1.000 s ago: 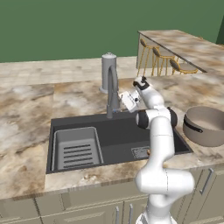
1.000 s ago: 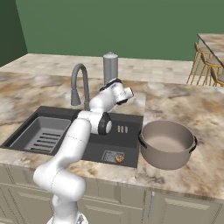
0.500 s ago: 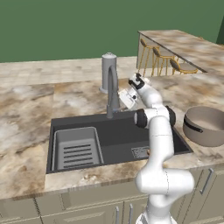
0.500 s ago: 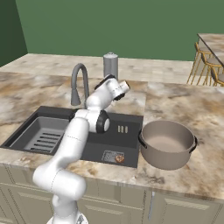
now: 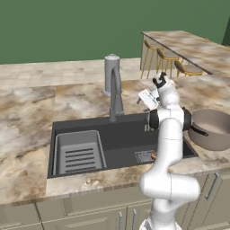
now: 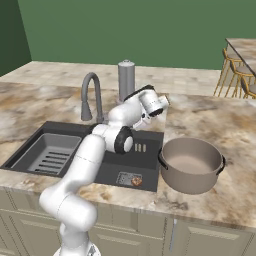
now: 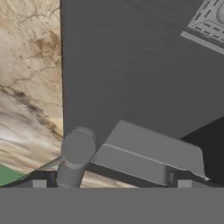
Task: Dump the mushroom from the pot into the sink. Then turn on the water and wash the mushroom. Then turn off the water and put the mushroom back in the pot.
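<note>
The white arm hides part of the sink [image 5: 90, 130] floor and the drain grate's [image 5: 143, 156] right edge, where a tiny orange speck, perhaps the mushroom [image 5: 153, 156], is too small to tell, and the pot [image 5: 215, 130] is cut off at the frame's right edge.

One sink [image 5: 121, 134], one pot [image 6: 192, 165], one faucet [image 5: 115, 92], one mushroom [image 6: 135, 182], three stools [image 5: 168, 60].

A kitchen: marble counter [image 5: 27, 130] with sink [image 5: 126, 134], faucet [image 5: 115, 92], cabinets [image 6: 210, 240] and bar stools [image 5: 164, 60].
</note>
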Controlling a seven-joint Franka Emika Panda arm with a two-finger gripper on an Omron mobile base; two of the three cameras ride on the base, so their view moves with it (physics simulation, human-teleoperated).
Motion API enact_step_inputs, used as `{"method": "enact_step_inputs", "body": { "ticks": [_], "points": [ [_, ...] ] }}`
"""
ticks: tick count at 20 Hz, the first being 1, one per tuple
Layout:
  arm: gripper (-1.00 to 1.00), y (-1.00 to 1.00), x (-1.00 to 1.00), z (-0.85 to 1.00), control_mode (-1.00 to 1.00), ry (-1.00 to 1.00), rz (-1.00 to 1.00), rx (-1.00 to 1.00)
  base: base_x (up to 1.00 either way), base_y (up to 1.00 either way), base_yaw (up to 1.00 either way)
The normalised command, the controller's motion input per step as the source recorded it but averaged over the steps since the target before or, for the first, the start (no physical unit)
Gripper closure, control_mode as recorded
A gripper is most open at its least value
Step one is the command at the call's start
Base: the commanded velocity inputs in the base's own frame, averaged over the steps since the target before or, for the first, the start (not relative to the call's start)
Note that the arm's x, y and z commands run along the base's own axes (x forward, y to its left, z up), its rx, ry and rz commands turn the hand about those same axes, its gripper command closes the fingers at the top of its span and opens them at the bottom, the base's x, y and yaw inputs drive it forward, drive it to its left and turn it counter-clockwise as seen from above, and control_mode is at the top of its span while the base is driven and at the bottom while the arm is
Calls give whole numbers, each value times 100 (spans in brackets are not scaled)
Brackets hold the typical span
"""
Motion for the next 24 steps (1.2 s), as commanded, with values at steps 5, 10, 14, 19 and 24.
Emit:
{"method": "enact_step_inputs", "body": {
  "ticks": [5, 10, 14, 19, 24],
  "points": [
    [-100, -85, -100, 34, -100, -16, -3, 13, 0, 0, 0],
    [-100, -7, -100, 47, -100, -31, 0, 1, 0, 0, 0],
    [-100, 24, -100, 39, -100, -42, -2, -5, 0, 0, 0],
    [-100, 55, -100, 20, -100, -43, -8, -17, 0, 0, 0],
    [-100, 51, -69, 28, -100, -20, -11, -19, 0, 0, 0]
  ]
}}
